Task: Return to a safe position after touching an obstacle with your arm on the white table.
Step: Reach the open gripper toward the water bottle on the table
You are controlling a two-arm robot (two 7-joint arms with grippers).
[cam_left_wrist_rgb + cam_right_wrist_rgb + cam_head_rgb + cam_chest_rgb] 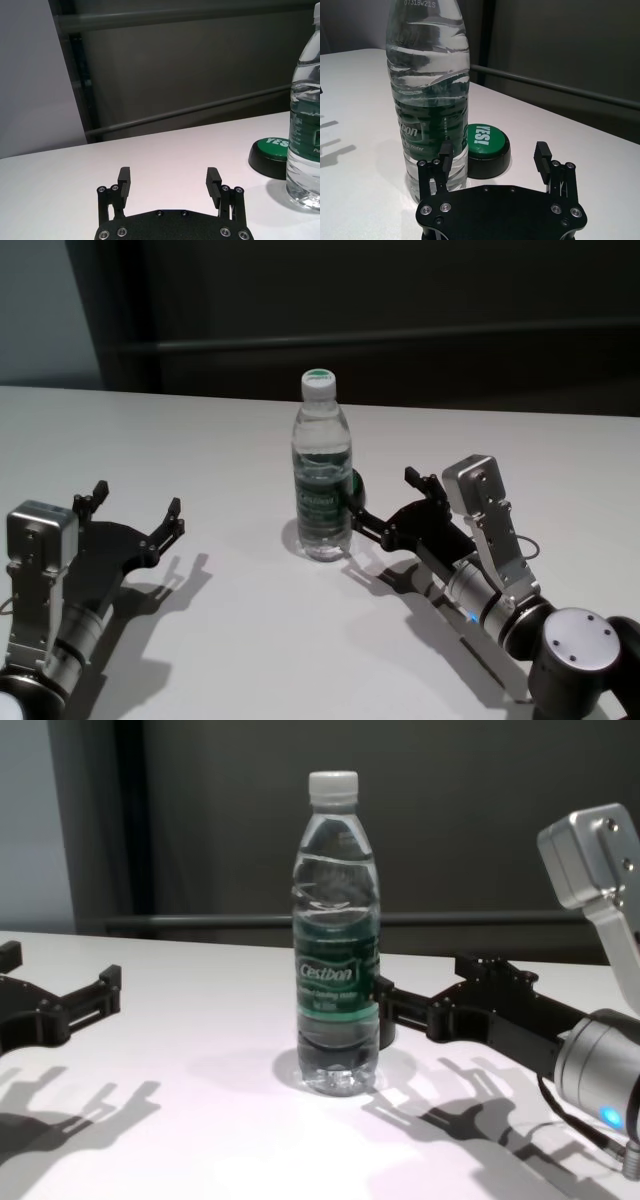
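Note:
The obstacle, a clear water bottle (323,480) with a white cap and a green label band, stands upright mid-table on the white table (200,440). It also shows in the chest view (337,940), the left wrist view (305,125) and the right wrist view (427,100). My right gripper (385,502) is open and empty just right of the bottle. One of its fingertips (446,150) lies close against the bottle's lower side; I cannot tell if they touch. My left gripper (137,500) is open and empty, low over the table, well left of the bottle.
A round green button marked "YES" on a black base (487,147) sits on the table right behind the bottle, ahead of the right gripper's open jaws. It also shows in the left wrist view (272,155). A dark wall with a rail runs behind the table's far edge.

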